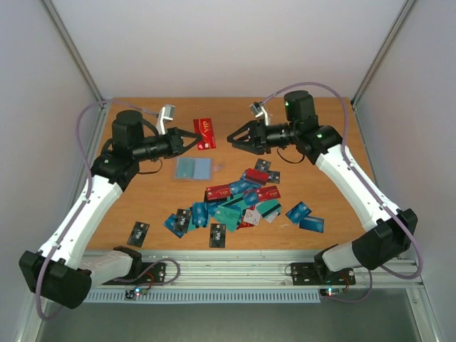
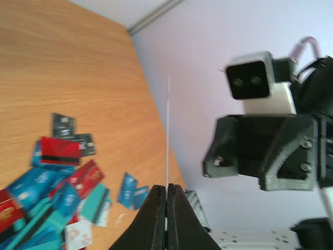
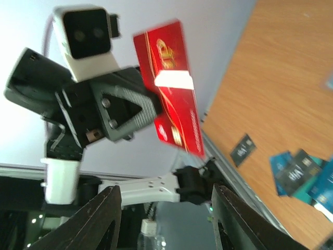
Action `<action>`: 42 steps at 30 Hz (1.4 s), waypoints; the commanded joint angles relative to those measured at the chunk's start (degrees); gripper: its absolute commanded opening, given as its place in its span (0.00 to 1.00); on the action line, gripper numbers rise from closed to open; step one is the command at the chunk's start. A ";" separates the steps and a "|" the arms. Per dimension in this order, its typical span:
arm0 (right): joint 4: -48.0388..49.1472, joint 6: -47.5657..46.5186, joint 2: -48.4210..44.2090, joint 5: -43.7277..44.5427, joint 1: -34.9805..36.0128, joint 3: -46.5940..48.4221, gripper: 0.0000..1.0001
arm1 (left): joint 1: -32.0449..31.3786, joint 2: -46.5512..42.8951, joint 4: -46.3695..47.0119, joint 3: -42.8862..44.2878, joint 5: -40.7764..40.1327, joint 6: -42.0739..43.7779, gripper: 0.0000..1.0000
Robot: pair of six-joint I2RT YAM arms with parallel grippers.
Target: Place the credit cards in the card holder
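Observation:
A red credit card is held up off the table, my left gripper shut on its near edge. In the left wrist view that card shows edge-on as a thin pale line rising from the closed fingertips. My right gripper faces it from the right, open and apart from the card. Its wrist view shows the red card above the spread fingers. The card holder lies open on the table below, light blue pockets up. Many other credit cards lie heaped in the middle.
Stray cards lie apart from the heap: a black one at the near left, another black one near the front edge, two blue ones at the right. Grey walls close in the wooden table on three sides.

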 commanded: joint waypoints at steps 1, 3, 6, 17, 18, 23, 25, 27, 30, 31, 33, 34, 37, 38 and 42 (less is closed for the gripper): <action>-11.47 -7.12 3.16 5.03 0.30 -0.21 0.48 | 5.60 0.24 -1.89 -6.16 1.12 6.46 0.00; -10.57 -6.38 4.51 6.16 0.41 -1.05 0.47 | 8.08 0.92 0.41 -9.37 1.76 7.12 0.00; -9.30 -5.97 7.09 7.65 0.79 -1.98 0.45 | 11.63 2.39 4.97 -13.25 2.71 7.14 0.00; -7.08 -7.81 21.76 9.32 4.19 1.22 0.39 | 15.94 13.64 15.09 -17.74 0.59 10.77 0.00; -6.69 -8.10 23.15 9.02 4.50 1.81 0.39 | 16.12 14.85 16.38 -17.96 0.75 10.76 0.00; -6.85 -8.92 29.24 9.07 5.42 6.24 0.36 | 16.53 19.85 18.33 -17.51 0.06 12.20 0.00; -7.39 -9.22 31.52 9.60 5.92 7.96 0.36 | 16.54 21.23 21.08 -17.45 -1.09 12.59 0.00; -8.28 -9.23 33.94 11.08 6.20 9.46 0.34 | 16.60 22.94 21.52 -16.94 -1.79 13.10 0.00; -8.51 -8.04 36.43 12.83 6.51 10.19 0.31 | 16.75 25.40 19.32 -15.66 -2.27 15.41 0.00; -8.22 -7.58 37.22 13.06 6.58 10.35 0.31 | 16.84 26.03 19.22 -15.58 -2.38 16.21 0.00; -7.19 -6.77 38.68 13.10 6.77 10.74 0.31 | 17.02 27.24 19.20 -15.47 -2.49 17.10 0.00; -6.79 -6.53 39.49 12.91 6.88 11.04 0.31 | 17.13 27.84 19.20 -15.40 -2.37 17.62 0.00; -6.10 -6.07 42.16 12.04 7.36 12.56 0.31 | 17.30 29.51 19.48 -15.22 -2.07 18.56 0.00; -5.96 -5.95 42.98 11.78 7.34 13.00 0.30 | 17.45 30.02 19.73 -15.17 -1.91 18.86 0.00; -5.36 -5.58 45.69 11.36 7.29 14.31 0.30 | 17.87 32.22 20.12 -14.86 -2.28 19.73 0.00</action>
